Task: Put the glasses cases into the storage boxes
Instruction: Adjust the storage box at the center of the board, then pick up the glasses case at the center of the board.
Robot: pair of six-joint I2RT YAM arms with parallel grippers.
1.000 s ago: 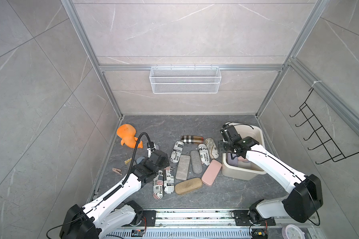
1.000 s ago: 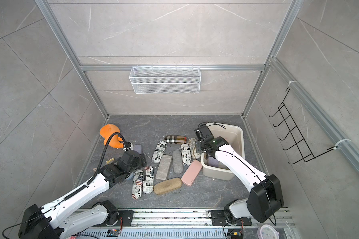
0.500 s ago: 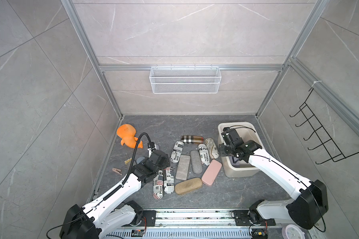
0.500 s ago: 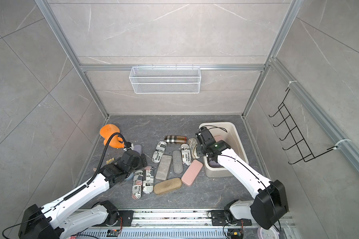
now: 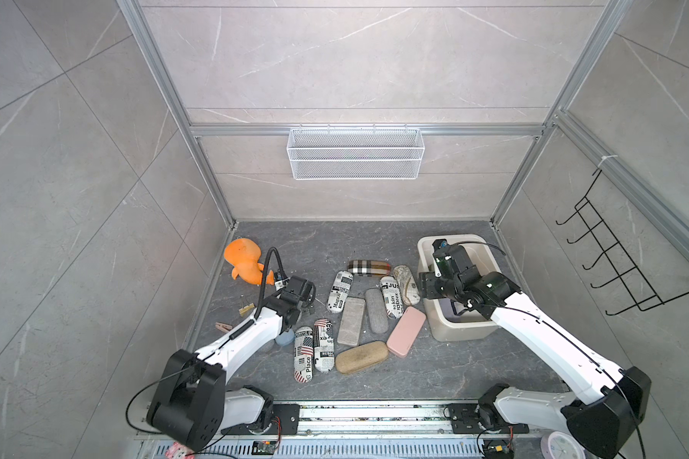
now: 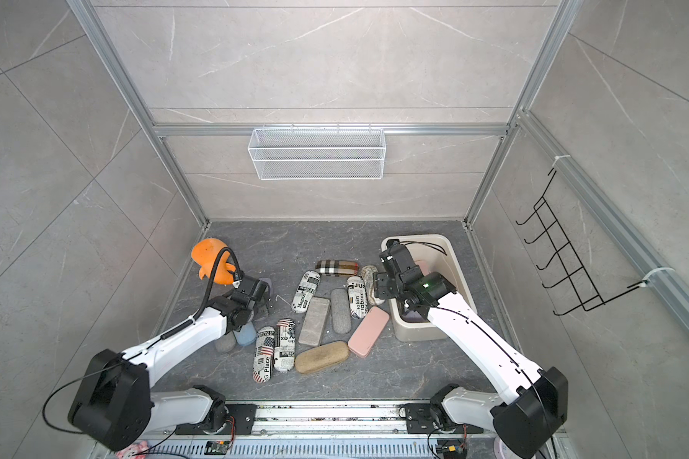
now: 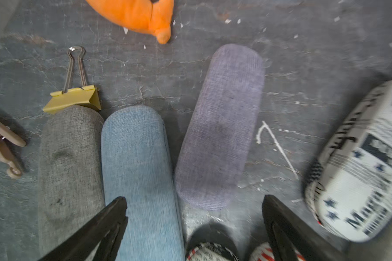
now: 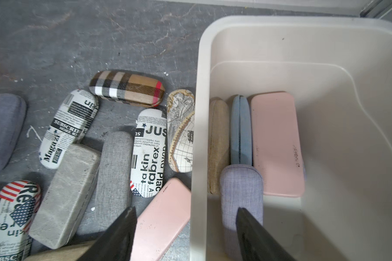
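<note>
Currently, the left gripper (image 7: pixel 194 197) is held spread wide and empty just above the blue case (image 7: pixel 138 169) and the lilac case (image 7: pixel 220 126) on the bench (image 5: pixel 295 246), seemingly lined up for a pick. Many glasses cases (image 5: pixel 376 316) are left lying mid-bench. Over the storage box (image 8: pixel 197 135) rim, the right gripper (image 8: pixel 186 208) is parted, gripping nothing; a second lilac case (image 8: pixel 240 187) is lodged inside, beside pink, blue and tan ones.

Smooth plastic storage box (image 8: pixel 281 40), woven cloth lilac case (image 7: pixel 222 126), matt smooth pink case (image 8: pixel 276 144), metal binder clip (image 7: pixel 73 99), plush orange toy (image 7: pixel 140 15)
</note>
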